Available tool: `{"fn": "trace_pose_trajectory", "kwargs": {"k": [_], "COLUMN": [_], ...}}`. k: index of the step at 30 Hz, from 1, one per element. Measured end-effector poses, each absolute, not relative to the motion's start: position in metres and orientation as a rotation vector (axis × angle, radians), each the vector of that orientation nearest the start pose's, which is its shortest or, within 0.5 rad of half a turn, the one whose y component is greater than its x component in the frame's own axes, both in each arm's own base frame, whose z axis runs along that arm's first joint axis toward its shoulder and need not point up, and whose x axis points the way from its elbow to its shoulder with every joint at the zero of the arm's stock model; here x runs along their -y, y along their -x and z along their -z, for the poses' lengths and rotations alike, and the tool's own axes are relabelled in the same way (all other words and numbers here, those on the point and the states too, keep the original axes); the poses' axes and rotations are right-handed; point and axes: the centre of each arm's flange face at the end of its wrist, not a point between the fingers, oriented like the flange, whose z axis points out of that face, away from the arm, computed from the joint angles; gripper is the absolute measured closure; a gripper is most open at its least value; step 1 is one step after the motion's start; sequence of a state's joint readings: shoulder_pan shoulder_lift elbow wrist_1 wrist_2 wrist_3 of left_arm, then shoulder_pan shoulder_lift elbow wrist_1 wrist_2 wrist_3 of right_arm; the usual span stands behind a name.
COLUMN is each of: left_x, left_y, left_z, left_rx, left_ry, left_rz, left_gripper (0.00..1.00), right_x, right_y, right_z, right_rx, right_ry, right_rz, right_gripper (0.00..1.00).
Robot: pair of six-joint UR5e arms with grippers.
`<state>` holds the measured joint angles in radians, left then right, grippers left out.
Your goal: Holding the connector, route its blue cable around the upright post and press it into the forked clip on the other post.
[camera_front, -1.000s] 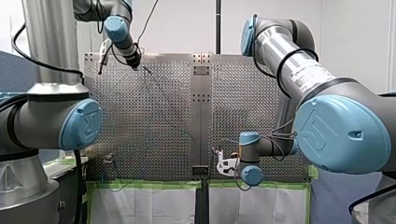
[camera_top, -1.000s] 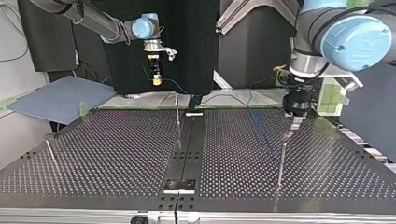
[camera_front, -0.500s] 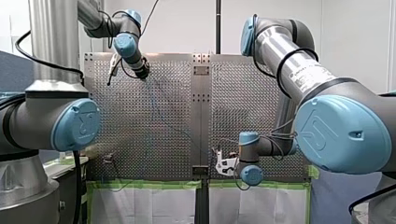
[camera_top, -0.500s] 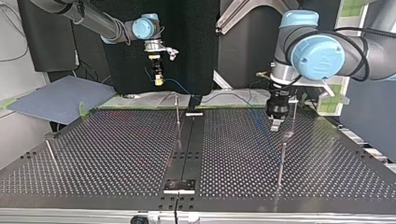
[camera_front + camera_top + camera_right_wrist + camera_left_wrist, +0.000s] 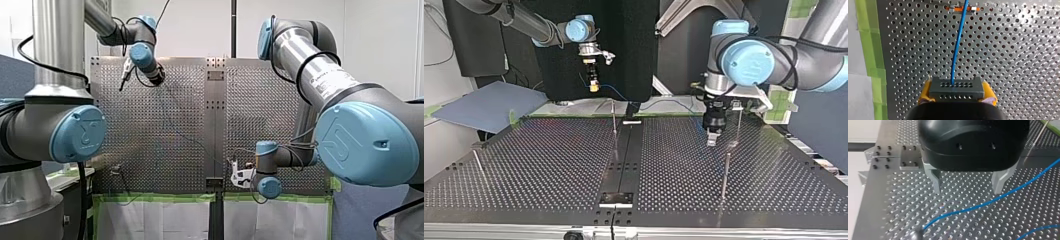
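In the right wrist view my right gripper (image 5: 957, 96) is shut on the grey connector (image 5: 956, 88), yellow pads on both sides. The blue cable (image 5: 958, 45) leaves the connector and crosses a small orange and metal piece (image 5: 961, 9) ahead. At the top view's left the same gripper (image 5: 594, 86) hangs above the table's far edge, cable (image 5: 611, 90) trailing off. My left gripper (image 5: 968, 191) stands open, with nothing between its metal fingers (image 5: 934, 180), just above the perforated plate, and the cable (image 5: 988, 201) lies under and ahead of it. In the top view my left gripper (image 5: 712, 139) is beside a thin upright post (image 5: 725, 172).
More thin posts stand on the plate: one near the middle seam (image 5: 613, 117), one behind my left gripper (image 5: 739, 124), one at the top view's left (image 5: 478, 162). Green tape (image 5: 870, 50) marks the table's edge. A blue-grey sheet (image 5: 484, 105) lies beyond that edge.
My left arm has swung toward the top view's left and lowered toward the plate, its gripper still open. My right arm has stayed put with the connector.
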<state>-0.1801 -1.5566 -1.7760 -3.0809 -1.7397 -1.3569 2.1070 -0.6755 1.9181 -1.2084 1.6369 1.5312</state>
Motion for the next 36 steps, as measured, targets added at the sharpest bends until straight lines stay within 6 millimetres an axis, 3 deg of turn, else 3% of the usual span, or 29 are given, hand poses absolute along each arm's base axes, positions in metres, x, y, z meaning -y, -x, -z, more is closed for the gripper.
{"fn": "trace_pose_trajectory", "kwargs": {"k": [6, 21, 29, 36], "left_x": [0.21, 0.213, 0.216, 0.217], "left_y": [-0.443, -0.455, -0.469, -0.47], "left_z": [-0.39, -0.396, -0.38, -0.389], "left_rx": [-1.668, -1.565, -1.545, -1.491], "left_ry": [-0.243, -0.189, -0.195, -0.163], "left_rz": [-0.197, -0.259, -0.327, -0.381], "left_gripper": [0.0, 0.0, 0.0, 0.0], "right_x": [0.411, 0.411, 0.411, 0.412], "right_y": [-0.392, -0.392, -0.392, -0.392], "right_z": [0.047, 0.046, 0.046, 0.046], "right_rx": [0.93, 0.929, 0.93, 0.93], "right_ry": [-1.589, -1.588, -1.589, -1.586], "right_rz": [-1.495, -1.496, -1.495, -1.495], "right_gripper": [1.0, 1.0, 1.0, 1.0]}}
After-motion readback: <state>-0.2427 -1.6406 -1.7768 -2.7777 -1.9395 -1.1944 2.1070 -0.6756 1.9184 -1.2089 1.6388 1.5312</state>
